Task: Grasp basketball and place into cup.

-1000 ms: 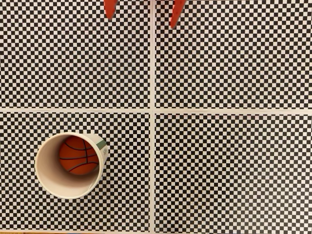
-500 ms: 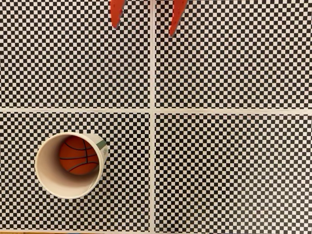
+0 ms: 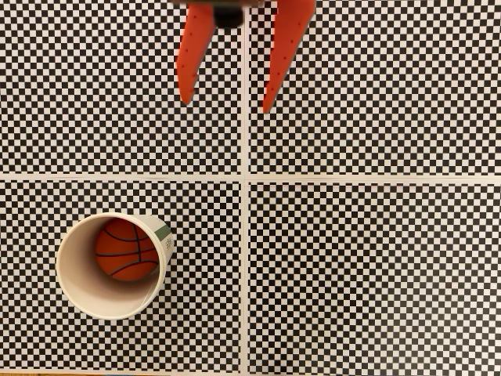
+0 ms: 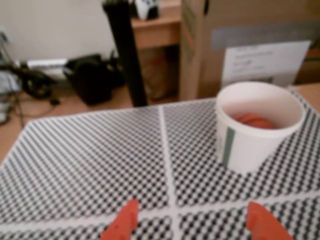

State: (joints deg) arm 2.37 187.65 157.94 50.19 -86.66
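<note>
The basketball (image 3: 125, 250) lies inside the cream-white cup (image 3: 74, 291), which stands upright at the lower left of the checkered mat in the fixed view. In the wrist view the cup (image 4: 250, 145) stands at the right, and the ball's orange top (image 4: 254, 121) shows inside it. My orange gripper (image 3: 225, 102) reaches down from the top edge of the fixed view, open, with nothing between its fingers, well away from the cup. Its two fingertips (image 4: 125, 222) show at the bottom of the wrist view.
The black-and-white checkered mat (image 3: 368, 258) is split by white lines into four panels. Beyond the mat's far edge in the wrist view stand a black post (image 4: 125, 55), a cardboard box (image 4: 250, 40) and dark clutter (image 4: 90, 75).
The open gripper has moved further into the fixed view from the top edge, toward the mat's centre. The cup and the ball inside it have stayed still.
</note>
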